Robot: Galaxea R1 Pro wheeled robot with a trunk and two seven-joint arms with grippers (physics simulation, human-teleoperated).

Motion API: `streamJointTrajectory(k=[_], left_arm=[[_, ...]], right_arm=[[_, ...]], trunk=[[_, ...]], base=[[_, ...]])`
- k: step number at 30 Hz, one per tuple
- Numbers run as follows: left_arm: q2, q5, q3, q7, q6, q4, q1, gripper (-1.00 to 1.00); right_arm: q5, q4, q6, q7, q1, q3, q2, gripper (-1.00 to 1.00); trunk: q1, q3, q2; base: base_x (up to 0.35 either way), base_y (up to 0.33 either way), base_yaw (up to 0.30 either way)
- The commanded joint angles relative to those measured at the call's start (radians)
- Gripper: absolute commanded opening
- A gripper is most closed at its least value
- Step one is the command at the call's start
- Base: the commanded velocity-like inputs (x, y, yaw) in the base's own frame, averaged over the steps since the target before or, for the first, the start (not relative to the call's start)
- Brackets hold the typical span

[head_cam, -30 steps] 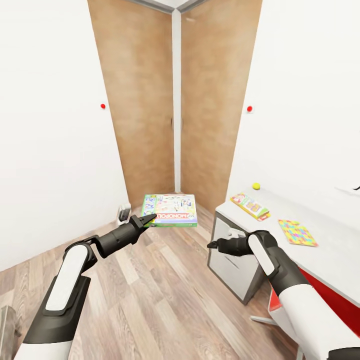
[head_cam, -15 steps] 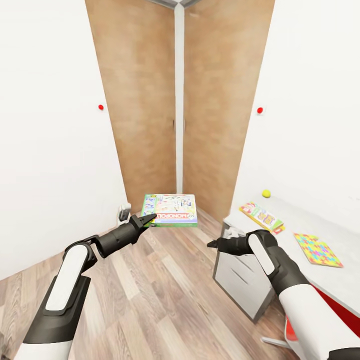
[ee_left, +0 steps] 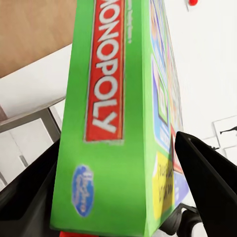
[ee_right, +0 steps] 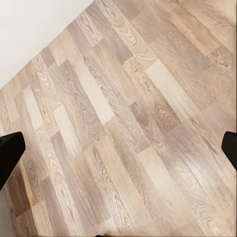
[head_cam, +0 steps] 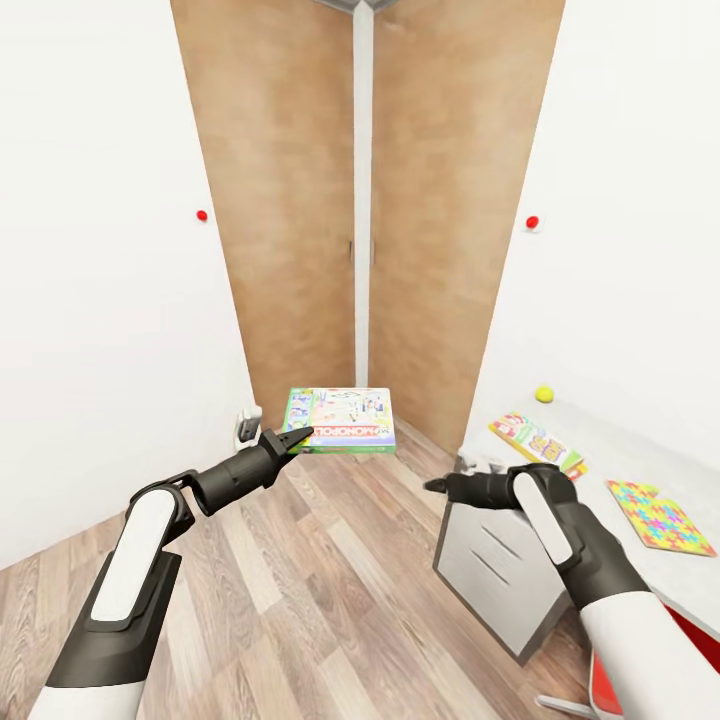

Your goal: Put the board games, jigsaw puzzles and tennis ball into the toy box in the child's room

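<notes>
Left wall white, small red button (head_cam: 202, 215) on it. Left arm reaches forward over the wood-plank floor (head_cam: 300, 590); left tool (head_cam: 297, 438) clamped on the near left corner of the Monopoly board game (head_cam: 341, 420), box held flat and level in the air in front of the wooden wardrobe doors (head_cam: 360, 200). Left wrist view: green box edge with the red Monopoly band (ee_left: 106, 79) sits between the two black fingers (ee_left: 207, 177), gripped tight. A small white-grey object (head_cam: 245, 428) beside the left gripper is part of the left arm.

Right of centre: right tool (head_cam: 437, 486) hovers empty above the floor near the corner of the tabletop (head_cam: 610, 450); in the right wrist view its dark fingertips (ee_right: 10, 155) sit wide apart at the frame edges with bare planks between, so spread open, holding nothing.

On the tabletop, against the right wall: tennis ball (head_cam: 543, 394) farthest back, then a yellow-green-red board game (head_cam: 537, 441) lying flat, then a multicoloured jigsaw puzzle (head_cam: 660, 516) nearer the robot, all apart from each other. White drawer fronts (head_cam: 490, 570) below. Second red button (head_cam: 532, 222) on the right wall.
</notes>
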Motion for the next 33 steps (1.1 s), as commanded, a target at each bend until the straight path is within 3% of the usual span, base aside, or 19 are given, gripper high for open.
streamJointTrajectory(k=[1, 8, 16, 20, 23, 30, 31, 33], left_arm=[[0.000, 0.011, 0.001, 0.011, 0.003, -0.001, -0.001, -1.00], [-0.002, 0.011, -0.001, 0.011, 0.003, -0.001, -0.001, -1.00], [-0.002, 0.012, -0.001, 0.011, 0.003, -0.001, -0.001, -1.00], [-0.002, 0.012, -0.001, 0.010, 0.003, -0.001, -0.001, -1.00], [-0.002, 0.012, -0.001, 0.010, 0.003, -0.001, -0.001, -1.00], [-0.002, 0.012, -0.001, 0.010, 0.003, -0.001, -0.001, -1.00], [-0.003, 0.012, -0.001, 0.009, 0.003, -0.002, -0.001, -1.00], [-0.003, 0.012, -0.005, 0.008, 0.003, -0.003, -0.001, -1.00]], right_arm=[[0.010, -0.025, 0.003, 0.010, 0.013, 0.000, -0.007, 1.00], [0.008, -0.111, 0.001, 0.010, 0.066, -0.006, -0.025, 1.00], [0.009, -0.193, 0.008, 0.013, 0.081, -0.016, -0.034, 1.00], [0.007, -0.238, 0.031, 0.015, 0.084, -0.046, -0.048, 1.00], [-0.003, -0.290, 0.044, 0.017, 0.086, -0.109, -0.070, 1.00], [-0.021, -0.335, 0.044, 0.019, 0.088, -0.165, -0.090, 1.00], [-0.034, -0.362, 0.044, 0.021, 0.091, -0.187, -0.116, 1.00], [-0.055, -0.378, 0.044, 0.032, 0.098, -0.196, -0.138, 1.00]], trunk=[[0.001, -0.002, -0.002], [0.001, -0.002, -0.002], [0.001, -0.002, -0.002], [0.001, -0.002, -0.002], [0.001, -0.002, -0.002], [0.001, -0.002, -0.002], [0.001, -0.002, -0.002], [0.001, -0.002, -0.002]], base=[[0.022, 0.010, 0.000], [0.012, 0.006, 0.000], [0.003, 0.001, -0.014], [0.001, 0.000, -0.136], [0.000, 0.000, -0.212], [0.000, 0.000, -0.254], [0.000, 0.000, -0.275], [0.000, 0.000, -0.277]])
